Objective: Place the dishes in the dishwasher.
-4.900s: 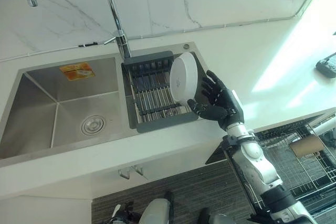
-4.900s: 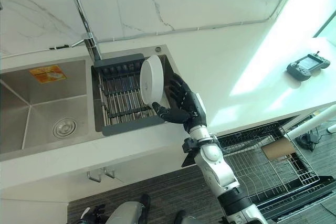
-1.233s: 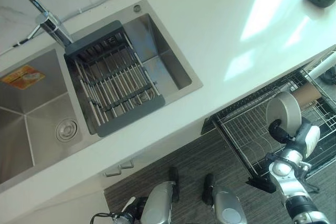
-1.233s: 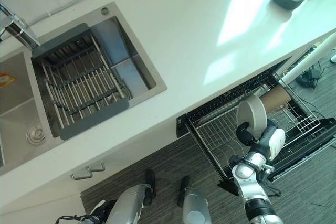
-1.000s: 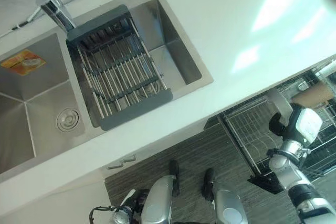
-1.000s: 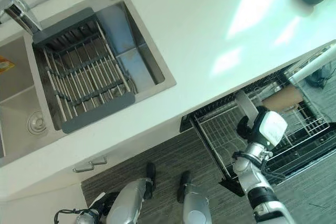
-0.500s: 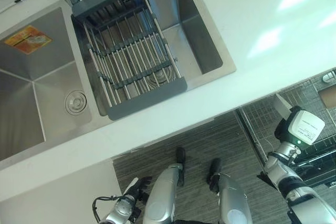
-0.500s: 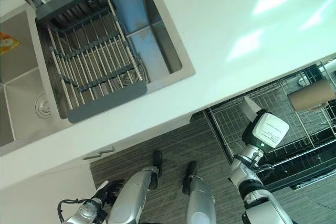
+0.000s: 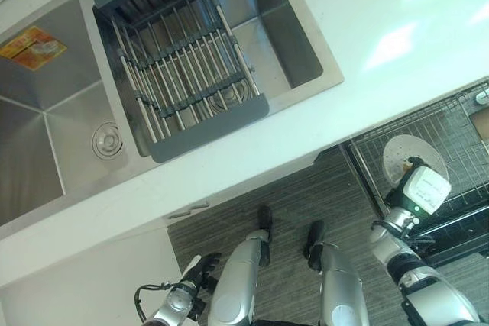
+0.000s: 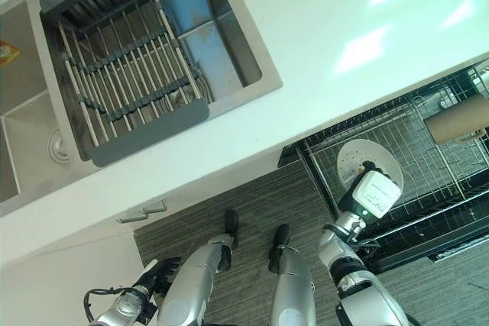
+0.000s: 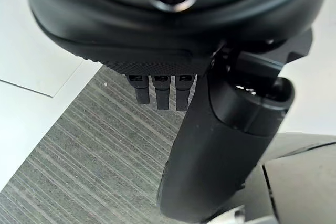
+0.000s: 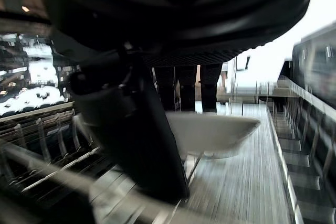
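Observation:
A white plate [image 9: 412, 157] sits low in the pulled-out wire dishwasher rack [image 10: 428, 159] below the counter, its face turned up toward me. My right hand [image 10: 369, 169] is at the plate's near edge. In the right wrist view the thumb [image 12: 144, 129] lies in front of the plate [image 12: 215, 129] and the fingers [image 12: 186, 90] behind it, pinching the rim just above the rack wires. My left hand [image 9: 200, 267] hangs at the lower left over the floor, its fingers [image 11: 163, 93] relaxed and holding nothing.
The steel sink [image 9: 53, 120] holds a grey drainer rack [image 9: 183, 74] with no dishes on it. The white counter [image 9: 397, 28] overhangs the rack's back. A brown roll [image 10: 458, 120] lies in the rack's far right. Grey striped floor [image 11: 79, 156] lies below.
The view has shifted. The plate went from the sink drainer down to the dishwasher rack; in the last half second my right hand lowered it and turned its face toward me.

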You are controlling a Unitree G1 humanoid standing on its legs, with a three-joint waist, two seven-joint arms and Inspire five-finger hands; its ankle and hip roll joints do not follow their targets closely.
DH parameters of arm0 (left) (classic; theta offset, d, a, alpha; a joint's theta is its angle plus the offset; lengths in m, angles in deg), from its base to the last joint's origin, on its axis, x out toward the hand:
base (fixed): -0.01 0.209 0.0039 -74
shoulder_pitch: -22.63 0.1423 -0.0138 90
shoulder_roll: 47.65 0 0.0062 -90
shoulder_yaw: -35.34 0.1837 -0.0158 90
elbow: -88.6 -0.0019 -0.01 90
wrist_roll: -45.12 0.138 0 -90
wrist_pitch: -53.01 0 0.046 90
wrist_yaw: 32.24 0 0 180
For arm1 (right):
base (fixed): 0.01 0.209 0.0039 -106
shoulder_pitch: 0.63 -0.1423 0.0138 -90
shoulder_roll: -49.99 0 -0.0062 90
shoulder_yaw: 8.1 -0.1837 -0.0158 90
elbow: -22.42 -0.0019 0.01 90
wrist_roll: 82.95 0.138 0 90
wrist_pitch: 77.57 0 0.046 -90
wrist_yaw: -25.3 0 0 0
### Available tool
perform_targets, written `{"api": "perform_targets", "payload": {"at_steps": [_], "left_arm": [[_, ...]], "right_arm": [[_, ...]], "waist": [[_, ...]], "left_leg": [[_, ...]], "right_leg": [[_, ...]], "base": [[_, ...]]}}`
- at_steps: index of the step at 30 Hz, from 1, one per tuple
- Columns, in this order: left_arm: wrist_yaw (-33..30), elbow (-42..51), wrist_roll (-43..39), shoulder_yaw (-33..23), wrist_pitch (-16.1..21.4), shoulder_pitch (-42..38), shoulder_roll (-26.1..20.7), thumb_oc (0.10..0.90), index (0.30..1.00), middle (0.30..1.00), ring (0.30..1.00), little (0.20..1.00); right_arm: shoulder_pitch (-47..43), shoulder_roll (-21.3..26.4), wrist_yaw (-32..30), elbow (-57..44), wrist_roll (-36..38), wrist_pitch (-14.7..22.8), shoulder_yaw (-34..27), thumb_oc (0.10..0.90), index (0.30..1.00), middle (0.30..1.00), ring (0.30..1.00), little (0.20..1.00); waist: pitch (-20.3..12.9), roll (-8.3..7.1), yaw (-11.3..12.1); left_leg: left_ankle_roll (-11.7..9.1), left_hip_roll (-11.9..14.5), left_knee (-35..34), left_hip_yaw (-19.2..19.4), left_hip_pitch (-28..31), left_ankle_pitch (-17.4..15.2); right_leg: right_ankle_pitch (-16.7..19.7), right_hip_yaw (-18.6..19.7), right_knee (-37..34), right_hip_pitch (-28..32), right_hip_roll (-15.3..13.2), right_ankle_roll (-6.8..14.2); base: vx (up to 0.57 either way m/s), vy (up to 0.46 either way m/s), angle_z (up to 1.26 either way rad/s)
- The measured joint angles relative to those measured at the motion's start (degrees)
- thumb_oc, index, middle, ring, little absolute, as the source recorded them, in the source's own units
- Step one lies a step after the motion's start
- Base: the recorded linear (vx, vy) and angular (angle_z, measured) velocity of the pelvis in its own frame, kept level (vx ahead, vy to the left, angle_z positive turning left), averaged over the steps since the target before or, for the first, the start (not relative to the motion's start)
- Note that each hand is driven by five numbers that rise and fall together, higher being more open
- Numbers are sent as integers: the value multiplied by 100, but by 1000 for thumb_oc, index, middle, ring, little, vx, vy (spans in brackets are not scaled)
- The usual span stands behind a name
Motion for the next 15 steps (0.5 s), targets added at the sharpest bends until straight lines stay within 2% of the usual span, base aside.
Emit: {"api": "perform_targets", "payload": {"at_steps": [2,4,7,8,11,13,15], "left_arm": [[1,83,1,-2,-48,5,-27,800,900,900,900,900],[16,396,-1,-5,-217,46,-143,800,900,900,900,900],[67,642,-1,-68,-413,56,-219,800,900,900,900,900],[113,695,0,-120,-453,53,-233,800,900,900,900,900],[147,817,1,-238,-610,95,-249,800,900,900,900,900],[254,826,1,-368,-665,110,-288,800,900,900,900,900],[379,894,4,-472,-730,104,-416,800,900,900,900,900]], "right_arm": [[-52,219,634,13,175,304,19,800,900,900,900,900],[-37,407,1155,91,689,728,49,800,900,900,900,900],[-14,479,1906,9,1217,1085,-58,800,900,900,900,900],[29,562,2385,-34,1394,1225,-108,800,900,900,900,900],[99,843,3272,-162,1757,1523,-108,800,900,900,900,900],[70,1004,4247,-293,1993,1553,-152,800,900,900,900,900],[90,1186,4899,-494,1985,1383,-150,800,900,900,900,900]], "waist": [[0,0,19],[0,-1,40],[0,-1,-17],[0,-3,-26],[3,-20,-24],[-9,-105,-27],[-4,-235,-23]], "left_leg": [[-5,2,-1,-11,49,4],[-7,6,-14,-22,173,5],[1,11,-51,-11,305,-1],[0,13,-88,-13,353,-4],[-3,48,-110,-1,483,-1],[-27,93,-110,9,616,-22],[-36,133,-109,-7,679,-24]], "right_leg": [[1,-9,3,53,1,-2],[-4,-26,-2,181,4,-8],[-4,-16,-33,296,9,-9],[-4,-15,-52,331,18,-10],[10,-16,-134,478,54,-23],[12,-15,-193,621,106,-31],[12,-43,-209,713,150,-45]], "base": [[-3,-31,3],[3,-16,1],[6,-13,-1],[19,-43,-2],[21,-32,-3],[22,-63,-5],[23,-83,2]]}}
